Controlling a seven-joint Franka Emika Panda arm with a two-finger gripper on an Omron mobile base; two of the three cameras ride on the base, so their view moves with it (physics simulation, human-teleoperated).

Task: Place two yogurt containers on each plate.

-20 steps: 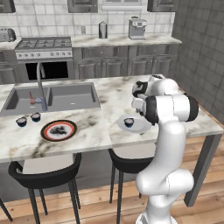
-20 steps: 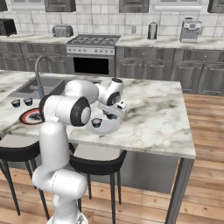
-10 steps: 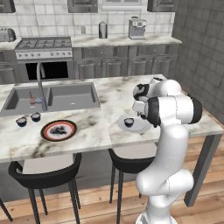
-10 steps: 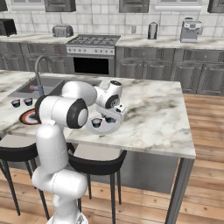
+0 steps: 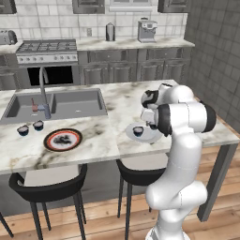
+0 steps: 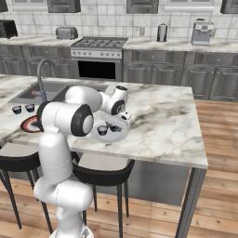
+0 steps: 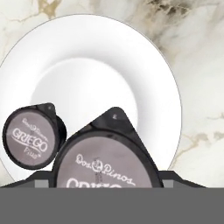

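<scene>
Gripper (image 7: 109, 186) fingers clamped on a yogurt cup (image 7: 107, 162), held over the white plate (image 7: 144, 65) at its 6 o'clock edge. A second yogurt cup (image 7: 29, 135) sits on the same plate at 8 o'clock, just beside the held one, not touching as far as I can tell

Handling guess: cups small, light, stiff walls, foil-like lid probably thin; grip on the sides below the lid rim, not on top. Smooth wall could slip if squeezed loosely

Left base view: two more cups (image 5: 23, 130) (image 5: 38, 125) stand on the counter at 10 o'clock of the red-rimmed plate (image 5: 63, 139), near the sink (image 5: 56, 104), that plate with a dark clump in its centre. Faucet (image 5: 43, 89) stands close behind them, could crowd a reach. On the white plate, seated cup is the only obstacle for lowering
</scene>
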